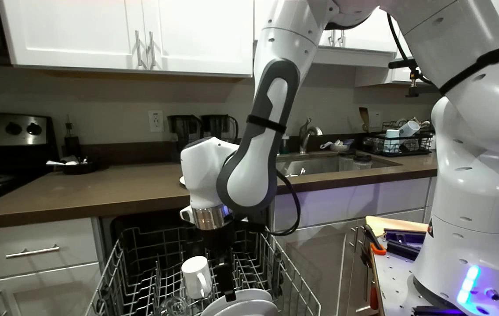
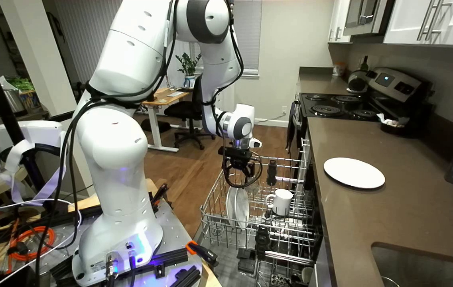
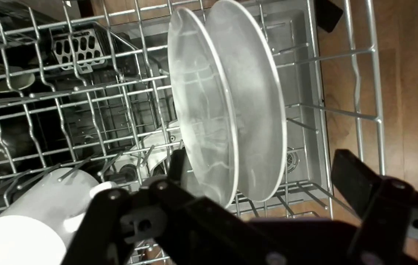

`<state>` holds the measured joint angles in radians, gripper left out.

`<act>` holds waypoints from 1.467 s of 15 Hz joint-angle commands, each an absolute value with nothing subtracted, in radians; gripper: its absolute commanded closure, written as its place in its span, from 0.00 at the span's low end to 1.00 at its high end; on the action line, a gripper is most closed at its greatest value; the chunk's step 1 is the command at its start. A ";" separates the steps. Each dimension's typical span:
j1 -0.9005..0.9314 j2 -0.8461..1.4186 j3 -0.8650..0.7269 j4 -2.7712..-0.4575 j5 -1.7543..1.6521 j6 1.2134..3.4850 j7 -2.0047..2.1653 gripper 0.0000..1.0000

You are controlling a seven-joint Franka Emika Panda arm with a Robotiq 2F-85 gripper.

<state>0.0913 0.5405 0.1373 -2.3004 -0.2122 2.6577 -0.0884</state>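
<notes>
Two plates [image 3: 247, 99] stand on edge in the dishwasher rack [image 3: 378, 119], presumably so both faces rinse, with the fingers [image 3: 356, 180] apart, gripping nothing, one to either side in the wrist view.

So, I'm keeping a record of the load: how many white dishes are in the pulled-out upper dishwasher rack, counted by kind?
Plates: 2
Mug: 1
Total: 3
</notes>
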 commanded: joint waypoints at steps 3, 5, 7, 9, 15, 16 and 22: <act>0.085 0.553 0.143 -2.295 -0.189 2.660 -0.162 0.00; 0.105 0.567 0.126 -2.289 -0.197 2.657 -0.132 0.00; 0.109 0.576 0.118 -2.282 -0.204 2.656 -0.129 0.00; 0.090 0.590 0.125 -2.281 -0.200 2.662 -0.159 0.00; 0.047 0.592 0.125 -2.302 -0.197 2.685 -0.225 0.00; 0.040 0.594 0.125 -2.302 -0.198 2.688 -0.237 0.00; 0.051 0.632 0.066 -2.290 -0.257 2.787 -0.264 0.00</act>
<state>0.0522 0.6073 0.0850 -2.2900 -0.2286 2.7201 -0.2344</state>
